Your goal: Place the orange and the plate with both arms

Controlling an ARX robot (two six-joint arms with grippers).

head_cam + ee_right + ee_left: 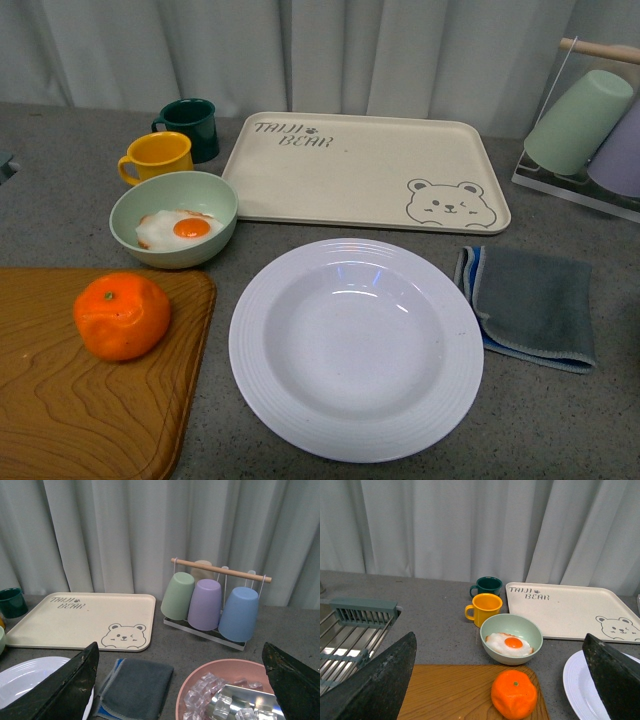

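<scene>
The orange (pixel 122 315) rests on a wooden cutting board (pixel 60 400) at the front left. It also shows in the left wrist view as the orange (pixel 514 694), lying between the wide-open dark fingers (pixel 375 680) of my left gripper (pixel 505 680), which hangs above and clear of it. The white plate (pixel 355 348) lies empty in the middle of the counter; its rim (pixel 575 680) shows beside the left gripper. My right gripper (pixel 182 680) is open with nothing in it, above a grey cloth (pixel 134 687); the plate's edge (pixel 30 677) lies to one side.
A pale green bowl (pixel 172 218) holds a fried egg. A yellow mug (pixel 158 157), a dark green mug (pixel 190 128) and a cream bear-print tray (pixel 365 170) stand behind. Right: cup rack (pixel 585 130), cloth (pixel 530 305), pink bowl of ice (pixel 235 692). Dish rack (pixel 350 630) lies far left.
</scene>
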